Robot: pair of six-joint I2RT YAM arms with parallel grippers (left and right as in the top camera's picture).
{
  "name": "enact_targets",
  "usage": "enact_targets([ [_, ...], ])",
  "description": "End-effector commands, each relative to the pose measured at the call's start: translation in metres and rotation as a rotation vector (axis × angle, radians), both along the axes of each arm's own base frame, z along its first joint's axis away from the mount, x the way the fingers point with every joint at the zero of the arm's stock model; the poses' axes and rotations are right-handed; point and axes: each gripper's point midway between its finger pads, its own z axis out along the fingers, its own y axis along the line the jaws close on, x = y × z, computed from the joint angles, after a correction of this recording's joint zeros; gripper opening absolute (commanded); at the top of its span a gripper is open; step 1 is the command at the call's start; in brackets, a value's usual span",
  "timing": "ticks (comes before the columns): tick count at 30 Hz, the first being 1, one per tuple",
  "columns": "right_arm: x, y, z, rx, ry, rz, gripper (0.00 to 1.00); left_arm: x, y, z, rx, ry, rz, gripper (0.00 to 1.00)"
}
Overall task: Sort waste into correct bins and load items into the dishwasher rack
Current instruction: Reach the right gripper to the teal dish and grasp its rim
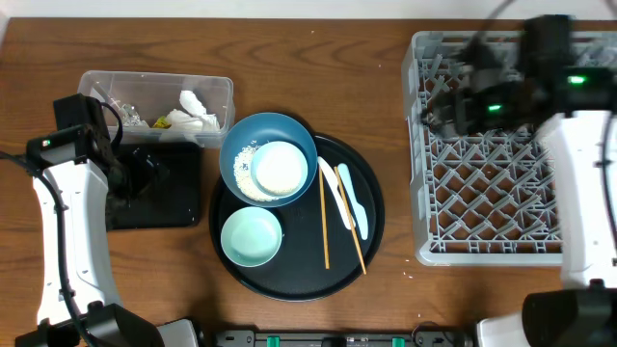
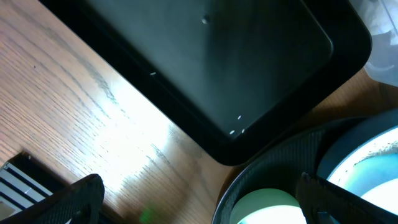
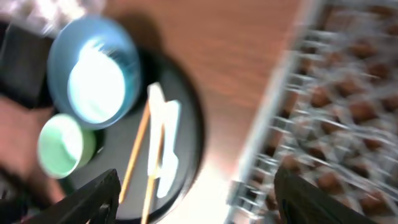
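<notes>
The clear tub (image 1: 217,92) at the back left holds crumpled white tissues (image 1: 193,108) and small wrappers. The shallow black tray (image 1: 178,207) lies in front of it and also shows in the left wrist view (image 2: 205,68). The blue bowl (image 1: 241,140) holds a small white bowl (image 1: 281,169) and rice. The teal bowl (image 1: 251,237), two chopsticks (image 1: 326,226) and two knives (image 1: 345,198) lie on the round tray. My left gripper (image 1: 145,173) (image 2: 202,202) is open and empty over the black tray's edge. My right gripper (image 1: 445,111) (image 3: 199,202) is open and empty over the grey rack (image 1: 501,231).
The large round black tray (image 1: 371,207) sits mid-table between the bins and the rack. The right wrist view is blurred; it shows the blue bowl (image 3: 59,46), the teal bowl (image 3: 62,146) and the rack's left wall (image 3: 267,143).
</notes>
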Motion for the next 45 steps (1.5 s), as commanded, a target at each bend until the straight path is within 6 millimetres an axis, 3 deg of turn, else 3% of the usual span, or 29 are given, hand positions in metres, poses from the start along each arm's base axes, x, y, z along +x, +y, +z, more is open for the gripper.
enact_targets([
  [1, -0.021, 0.045, -0.014, 0.020, 0.071, 0.090, 0.74, -0.003, 0.001, -0.002, 0.005, 0.014, -0.006, 1.00],
  [4, -0.040, 0.086, -0.033, 0.016, 0.126, 0.168, 0.73, -0.003, 0.001, -0.002, 0.005, 0.014, -0.006, 1.00],
  [13, -0.088, 0.174, -0.095, -0.047, 0.200, 0.281, 0.72, -0.003, 0.001, -0.002, 0.005, 0.014, -0.006, 1.00],
  [16, -0.102, 0.198, -0.116, -0.059, 0.218, 0.300, 0.70, -0.003, 0.001, -0.002, 0.005, 0.014, -0.006, 1.00],
  [22, -0.127, 0.227, -0.163, -0.172, 0.250, 0.287, 0.64, -0.003, 0.001, -0.002, 0.005, 0.014, -0.006, 1.00],
  [27, -0.145, 0.247, -0.188, -0.196, 0.288, 0.294, 0.59, -0.004, 0.001, -0.002, 0.005, 0.014, -0.006, 1.00],
  [31, -0.144, 0.250, -0.206, -0.247, 0.274, 0.250, 0.56, -0.003, 0.001, -0.002, 0.006, 0.014, -0.007, 1.00],
  [33, -0.142, 0.253, -0.213, -0.253, 0.271, 0.236, 0.49, -0.003, 0.001, -0.002, 0.006, 0.014, -0.007, 1.00],
  [35, -0.142, 0.256, -0.218, -0.250, 0.273, 0.229, 0.34, -0.003, 0.001, -0.002, 0.005, 0.014, -0.006, 1.00],
  [40, -0.141, 0.258, -0.218, -0.243, 0.268, 0.227, 0.12, -0.003, 0.001, -0.002, 0.005, 0.014, -0.006, 1.00],
  [43, -0.141, 0.257, -0.218, -0.246, 0.270, 0.227, 0.02, -0.003, 0.001, -0.002, 0.005, 0.014, -0.006, 1.00],
  [45, -0.143, 0.256, -0.218, -0.250, 0.274, 0.228, 0.01, -0.003, 0.001, -0.002, 0.006, 0.013, -0.006, 1.00],
])
